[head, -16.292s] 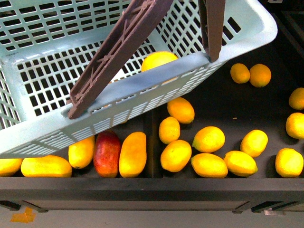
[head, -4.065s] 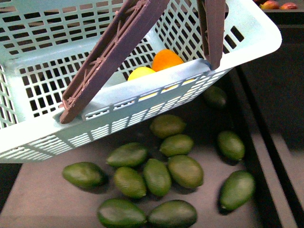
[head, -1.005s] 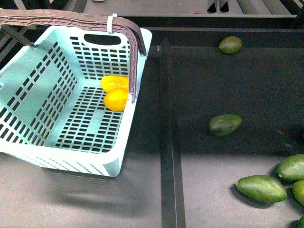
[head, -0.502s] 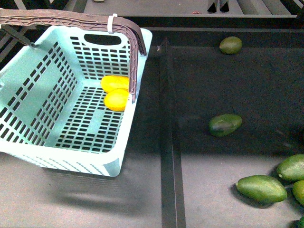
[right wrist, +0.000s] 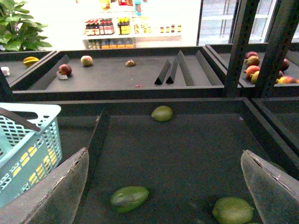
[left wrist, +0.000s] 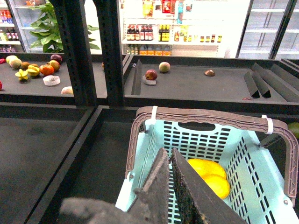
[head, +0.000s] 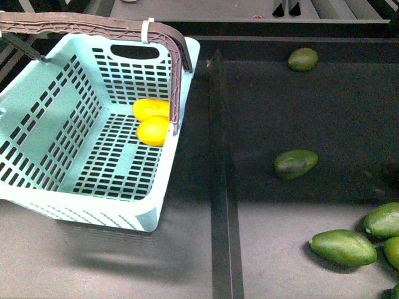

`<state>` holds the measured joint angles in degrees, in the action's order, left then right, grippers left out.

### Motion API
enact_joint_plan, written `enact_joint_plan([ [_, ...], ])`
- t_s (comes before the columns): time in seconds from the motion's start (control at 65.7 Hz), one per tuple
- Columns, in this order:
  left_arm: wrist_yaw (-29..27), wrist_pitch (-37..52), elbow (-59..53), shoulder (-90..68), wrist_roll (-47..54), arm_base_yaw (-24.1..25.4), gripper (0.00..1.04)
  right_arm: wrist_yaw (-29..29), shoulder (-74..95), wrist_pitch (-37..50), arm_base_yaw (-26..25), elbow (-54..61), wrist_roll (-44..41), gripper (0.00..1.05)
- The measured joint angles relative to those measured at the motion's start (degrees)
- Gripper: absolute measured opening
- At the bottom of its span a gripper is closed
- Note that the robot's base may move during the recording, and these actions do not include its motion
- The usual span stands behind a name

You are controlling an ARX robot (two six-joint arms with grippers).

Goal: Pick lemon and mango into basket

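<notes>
Resting on the dark surface (head: 112, 261) in the front view, the basket (head: 37, 124) is seen with the mango (head: 149, 108) and the lemon (head: 153, 131) lying touching by its right wall; neither arm is shown. Over to the left wrist view: the left gripper (left wrist: 168, 186) is seen pressed together on nothing, above the basket's near rim, clear of the brown handle (left wrist: 210, 119). In the right wrist view, the right gripper (right wrist: 166, 186) is spread wide above green mangoes (right wrist: 129, 198), empty. With both fruits judged in, both arms are best drawn back without the basket being nudged.
</notes>
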<state>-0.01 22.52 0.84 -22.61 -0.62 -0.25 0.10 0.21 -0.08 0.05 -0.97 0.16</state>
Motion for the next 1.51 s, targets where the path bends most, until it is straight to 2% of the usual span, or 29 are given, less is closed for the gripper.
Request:
enact_joint_plan([
  [0.167, 0.0, -6.34, -0.02, 6.45, 0.0, 0.0, 0.04, 0.0, 0.0, 0.0, 0.0, 0.0, 0.0, 0.96],
  [0.487, 0.0, -12.33, -0.02, 12.41, -0.02, 0.0, 0.04, 0.0, 0.0, 0.0, 0.0, 0.0, -0.02, 0.96],
  [0.563, 0.0, -21.64, 0.0, 20.13, 0.0, 0.02, 0.04, 0.02, 0.0, 0.0, 0.0, 0.0, 0.0, 0.96],
  [1.111, -0.02, -22.45, 0.0, 22.25, 0.0, 0.02, 0.04, 0.0, 0.0, 0.0, 0.0, 0.0, -0.02, 0.96],
  [1.309, -0.02, -22.45, 0.0, 22.25, 0.0, 0.0, 0.44, 0.0, 0.0, 0.0, 0.0, 0.0, -0.02, 0.96],
  [1.507, -0.02, -22.45, 0.0, 22.25, 0.0, 0.0, 0.93, 0.0, 0.0, 0.0, 0.0, 0.0, 0.0, 0.96],
])
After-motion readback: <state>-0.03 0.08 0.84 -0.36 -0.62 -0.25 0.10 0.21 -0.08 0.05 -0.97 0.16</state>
